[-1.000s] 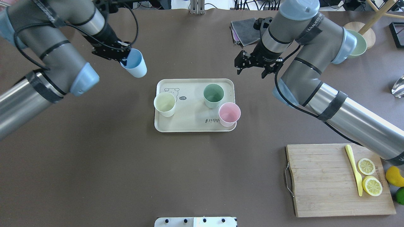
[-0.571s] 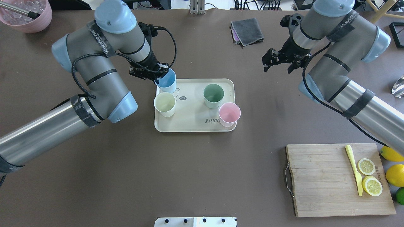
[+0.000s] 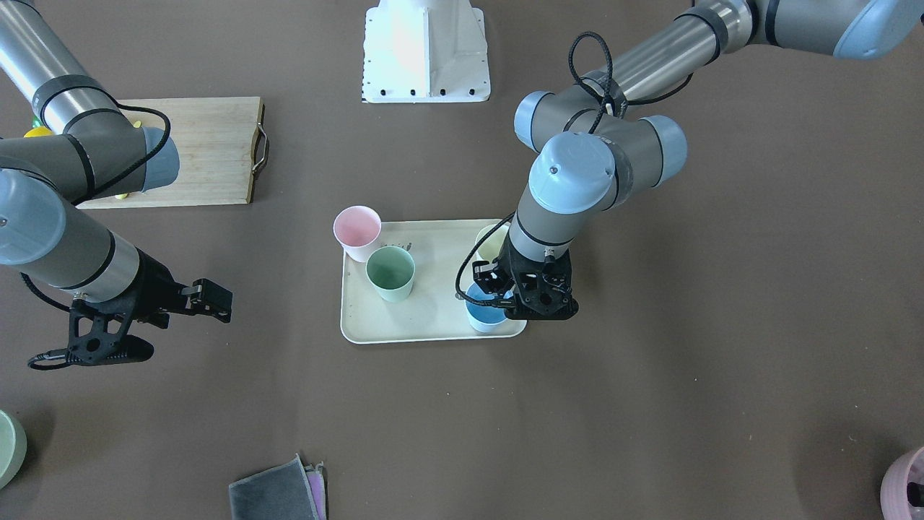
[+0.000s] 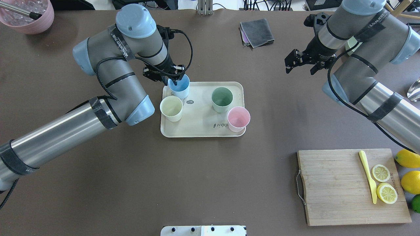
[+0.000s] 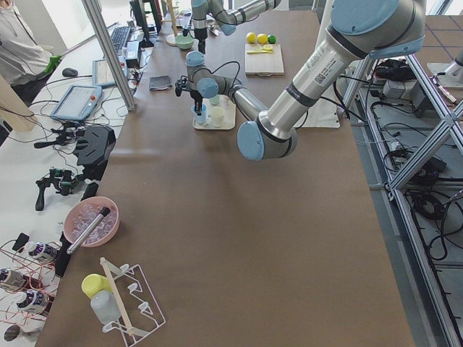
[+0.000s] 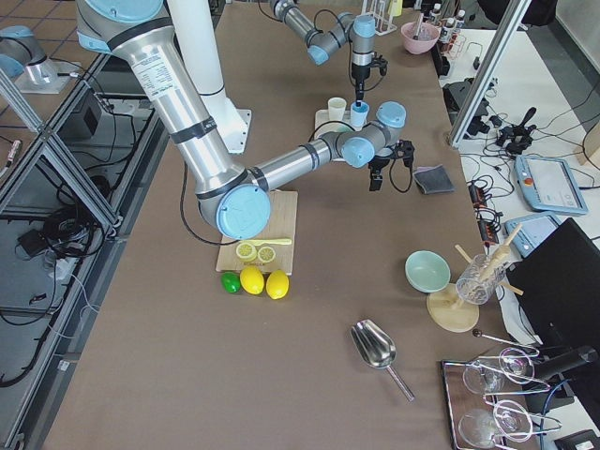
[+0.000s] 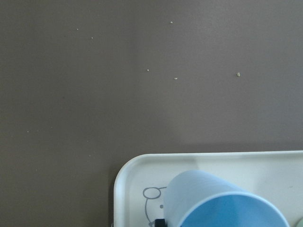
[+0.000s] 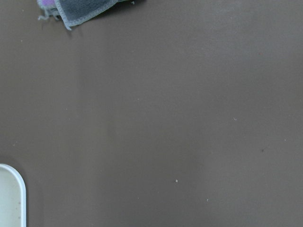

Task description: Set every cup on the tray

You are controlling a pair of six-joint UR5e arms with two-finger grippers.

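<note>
The cream tray (image 4: 200, 129) lies mid-table. The cream-white cup (image 4: 171, 108), the sage green cup (image 4: 222, 98) and the pink cup (image 4: 238, 118) stand upright on it. My left gripper (image 4: 170, 80) is opening to let go of the light blue cup (image 4: 179, 86), which is at the tray's far left corner, by the bunny drawing (image 7: 152, 195). It also shows in the front view (image 3: 485, 312). I cannot tell whether the cup touches the tray. My right gripper (image 4: 300, 69) is open and empty, to the right of the tray and above the table.
A bamboo cutting board (image 4: 334, 186) with a yellow knife and lemon slices lies at the near right, with lemons beside it. A grey cloth (image 4: 257, 32) lies at the far middle. A mauve-pink pot (image 4: 28, 16) stands at the far left corner. A pale green dish (image 3: 7, 448) is cut off.
My left arm has carried the blue cup to the right, from beside the tray to its far left corner. My right arm has drawn back to the right, away from the tray.
</note>
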